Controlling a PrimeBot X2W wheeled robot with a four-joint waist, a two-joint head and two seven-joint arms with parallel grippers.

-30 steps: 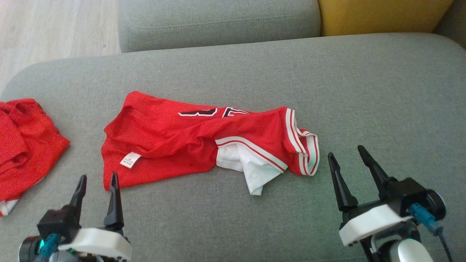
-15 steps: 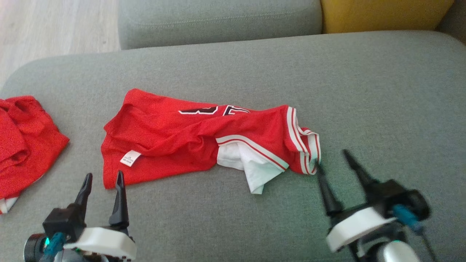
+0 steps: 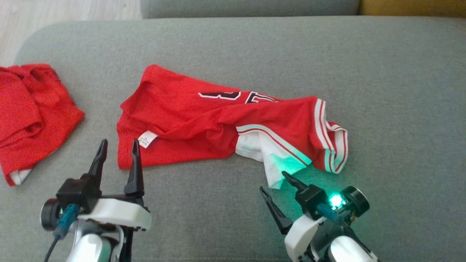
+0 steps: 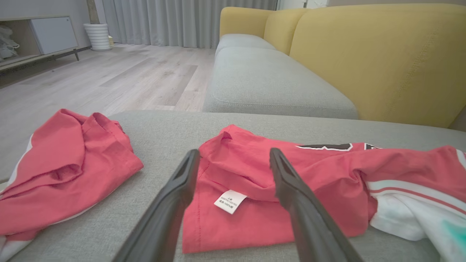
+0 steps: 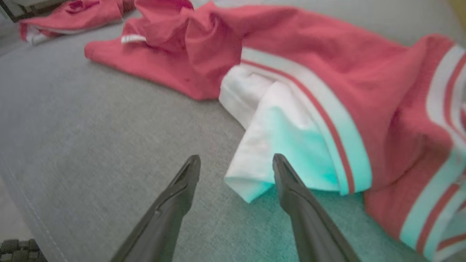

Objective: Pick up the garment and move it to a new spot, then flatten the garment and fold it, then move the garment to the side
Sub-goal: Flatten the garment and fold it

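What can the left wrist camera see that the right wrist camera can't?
Left wrist camera: the yellow sofa back, wooden floor, curtains, a black number print, and the open left claw. Right wrist camera: the open right claw, poised at the tip of the white flap. Both: the red jersey, its white label, the other red garment and the grey cushion.

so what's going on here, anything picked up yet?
Nothing held yet. A crumpled red jersey lies on the grey sofa cushion. Both tools are open: the left tool is lined up on the jersey's tagged corner, and the right tool points at its white flap. A second red garment lies off to the left.
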